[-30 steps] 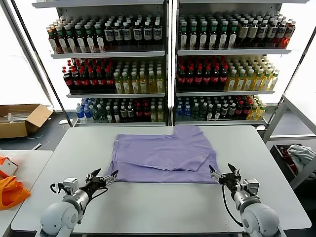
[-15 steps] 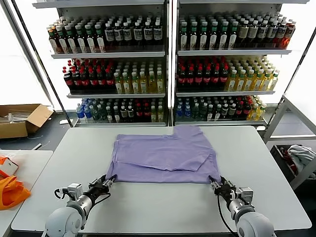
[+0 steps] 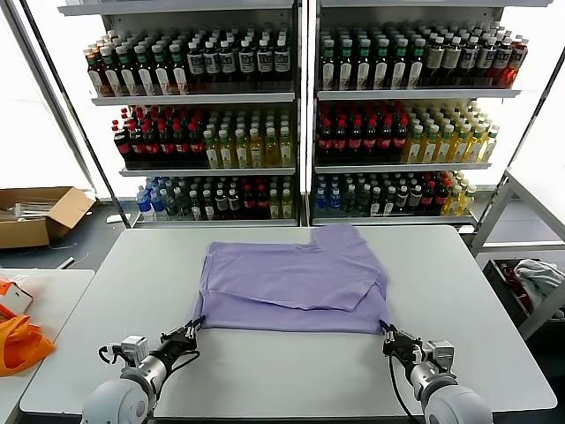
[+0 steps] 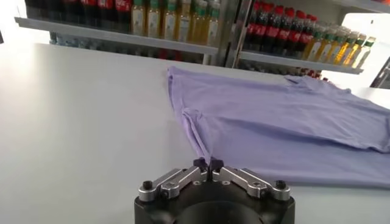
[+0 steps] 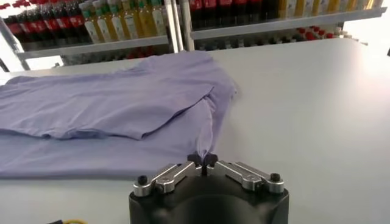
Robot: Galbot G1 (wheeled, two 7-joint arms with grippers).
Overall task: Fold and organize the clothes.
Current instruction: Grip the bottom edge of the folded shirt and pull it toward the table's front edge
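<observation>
A lavender T-shirt (image 3: 296, 278) lies partly folded on the white table (image 3: 291, 371), plain side up. My left gripper (image 3: 193, 328) is shut on the shirt's near left corner; in the left wrist view the gripper (image 4: 208, 164) pinches a raised ridge of the shirt (image 4: 280, 128). My right gripper (image 3: 387, 333) is shut on the near right corner; in the right wrist view the gripper (image 5: 202, 159) pinches the edge of the shirt (image 5: 116, 103). Both corners are low, at table height.
Shelves of bottled drinks (image 3: 300, 115) stand behind the table. An orange fabric item (image 3: 19, 340) lies on a side table at the left. A cardboard box (image 3: 40, 212) sits on the floor at the left. A white-grey cloth bundle (image 3: 534, 276) lies at the right.
Both grippers moved in to the shirt's near corners and closed on them. They have since pulled slightly toward me, drawing the near edge taut.
</observation>
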